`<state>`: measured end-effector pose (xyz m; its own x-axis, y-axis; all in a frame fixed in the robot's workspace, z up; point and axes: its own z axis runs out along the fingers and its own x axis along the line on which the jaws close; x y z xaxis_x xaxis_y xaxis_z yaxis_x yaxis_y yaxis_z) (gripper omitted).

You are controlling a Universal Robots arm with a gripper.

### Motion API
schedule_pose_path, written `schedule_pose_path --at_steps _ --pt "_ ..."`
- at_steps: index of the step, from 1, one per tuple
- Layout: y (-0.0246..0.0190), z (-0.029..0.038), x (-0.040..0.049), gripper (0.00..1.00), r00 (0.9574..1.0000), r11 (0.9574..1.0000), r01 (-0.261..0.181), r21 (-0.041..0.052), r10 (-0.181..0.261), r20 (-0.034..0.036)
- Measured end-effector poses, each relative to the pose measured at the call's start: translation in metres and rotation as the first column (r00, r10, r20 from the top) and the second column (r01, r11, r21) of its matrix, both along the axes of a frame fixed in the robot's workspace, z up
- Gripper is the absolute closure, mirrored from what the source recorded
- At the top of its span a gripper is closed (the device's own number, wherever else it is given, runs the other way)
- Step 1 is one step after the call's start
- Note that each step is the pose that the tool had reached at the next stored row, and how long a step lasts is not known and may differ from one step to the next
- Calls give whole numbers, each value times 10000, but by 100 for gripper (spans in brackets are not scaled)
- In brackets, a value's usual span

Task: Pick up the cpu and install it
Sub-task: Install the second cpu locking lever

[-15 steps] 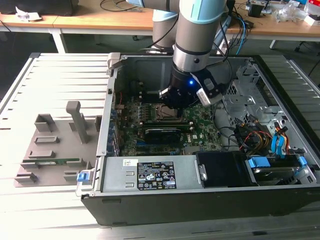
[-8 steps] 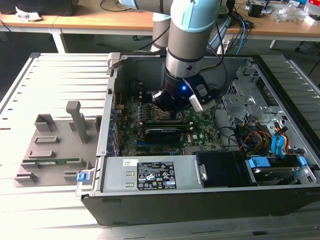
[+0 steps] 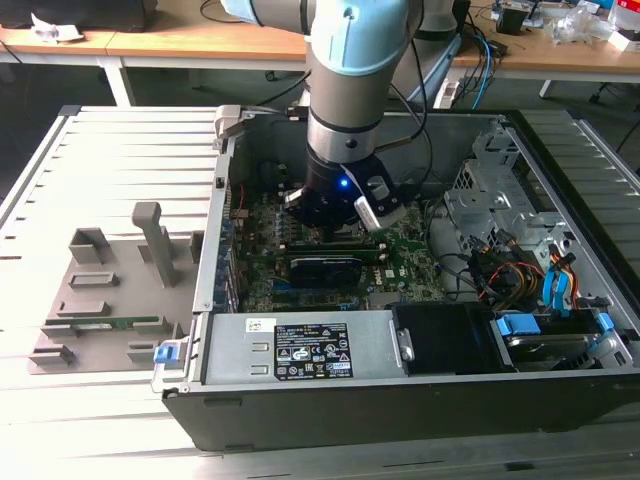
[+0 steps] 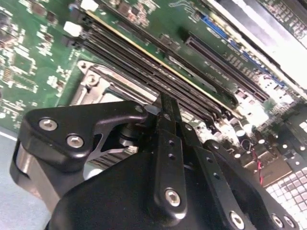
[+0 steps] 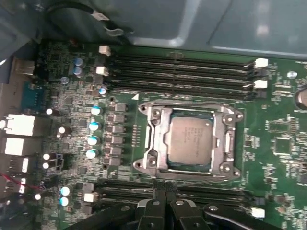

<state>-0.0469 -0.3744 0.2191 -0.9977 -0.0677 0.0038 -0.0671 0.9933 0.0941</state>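
This is looking like an electronics lab or robotics workshop. An open computer case [image 3: 420, 330] is lying on a slatted metal workbench [image 3: 120, 150], exposing its green motherboard [image 5: 268, 158] and loose cables [image 3: 500, 270]. A grey fixture tray [image 3: 110, 300] is sitting beside it on the exterior view's left. Behind, wooden desks [image 3: 180, 42] are carrying tangled wires and small parts, and an industrial robot arm [image 3: 350, 70] is reaching into the case.

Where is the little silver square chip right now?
In the first wrist view the cpu sits inside the metal socket frame on the green motherboard, between the memory slots.
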Motion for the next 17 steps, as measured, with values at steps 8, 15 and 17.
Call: schedule_pose_path --at_steps 8,15,17 --pt "10 -91 -237 89 10000 10000 -1 9 1 1" --pt "104 -126 -270 89 9995 9995 -306 13 306 0" --pt "111 -141 -270 89 9989 9989 -459 26 459 1"
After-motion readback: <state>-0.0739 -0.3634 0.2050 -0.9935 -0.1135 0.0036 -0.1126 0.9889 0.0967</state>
